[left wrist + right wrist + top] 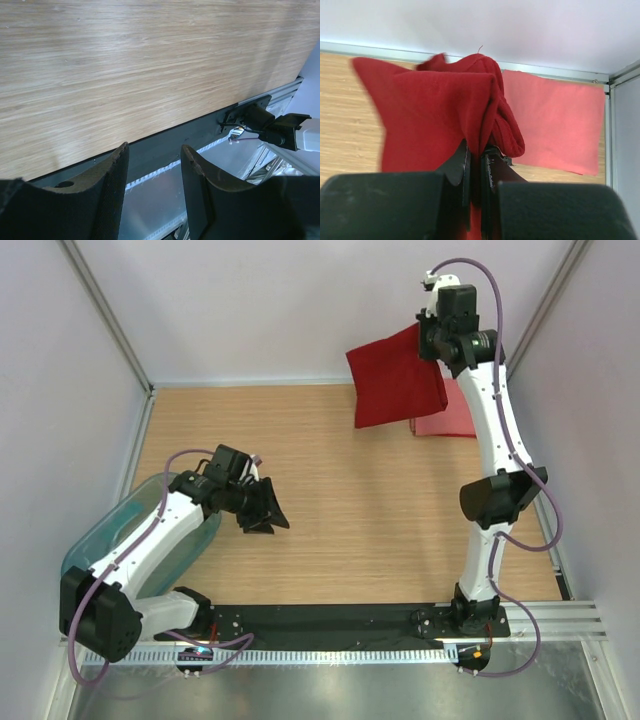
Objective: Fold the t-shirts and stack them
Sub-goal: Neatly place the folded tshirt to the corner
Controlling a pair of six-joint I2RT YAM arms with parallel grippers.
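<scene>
No text, label, brand or number can be read in any of the three views. The dark red t-shirt (395,380) and the salmon-pink t-shirt (555,120) are plain cloth without print. Some small pale marks stand on the black base plate (330,625), but they are too small to read.

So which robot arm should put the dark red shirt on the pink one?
The right. The right gripper is shut on the dark red cloth shirt, near the folded salmon-pink shirt. The left gripper is open and far off.
</scene>
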